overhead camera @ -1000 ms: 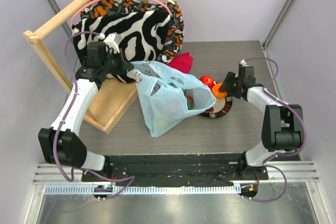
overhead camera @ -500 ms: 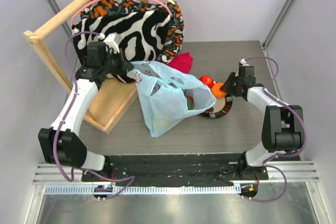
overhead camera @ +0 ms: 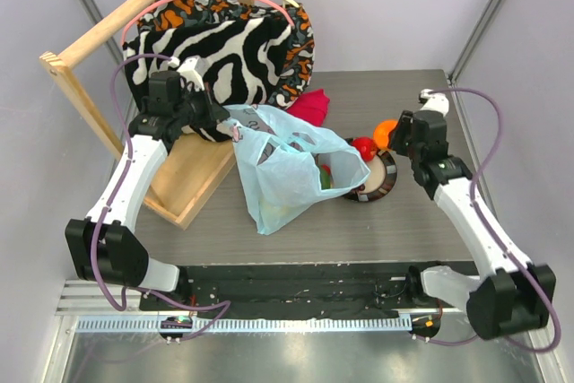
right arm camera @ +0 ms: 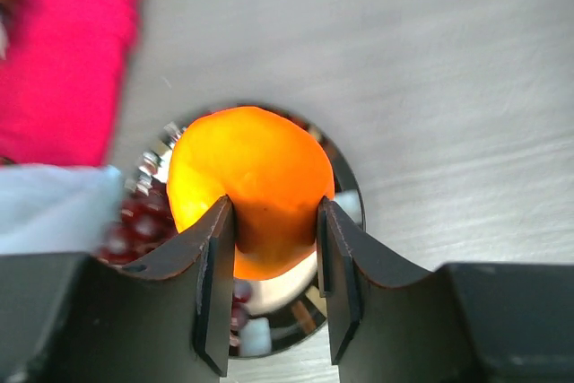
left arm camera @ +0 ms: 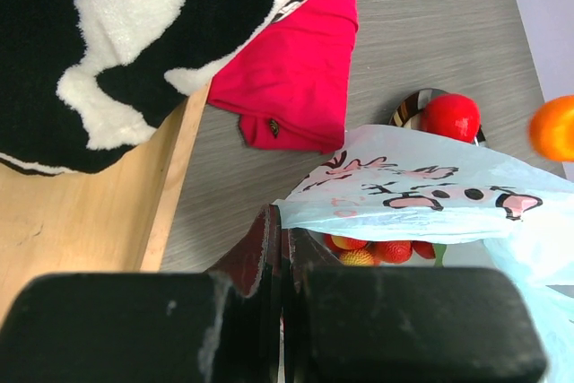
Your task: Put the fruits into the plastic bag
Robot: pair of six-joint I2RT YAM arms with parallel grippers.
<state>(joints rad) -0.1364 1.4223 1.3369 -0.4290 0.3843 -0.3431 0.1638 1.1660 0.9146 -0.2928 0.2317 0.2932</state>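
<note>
Right gripper (right arm camera: 272, 221) pinches the orange (right arm camera: 251, 181) between narrowed jaws, above the dark plate (overhead camera: 388, 178). Left gripper (left arm camera: 282, 244), fully closed, grips the plastic bag (overhead camera: 282, 181) by its rim, the mouth facing 3 o'clock. Best, I judge, to carry toward 8 o'clock, clearing the red apple (overhead camera: 363, 147), and let go only once the orange is well inside the mouth

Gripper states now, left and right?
Left gripper: shut, pinching the plastic bag at its rim.
Right gripper: shut on the orange, lifted above the plate.
</note>
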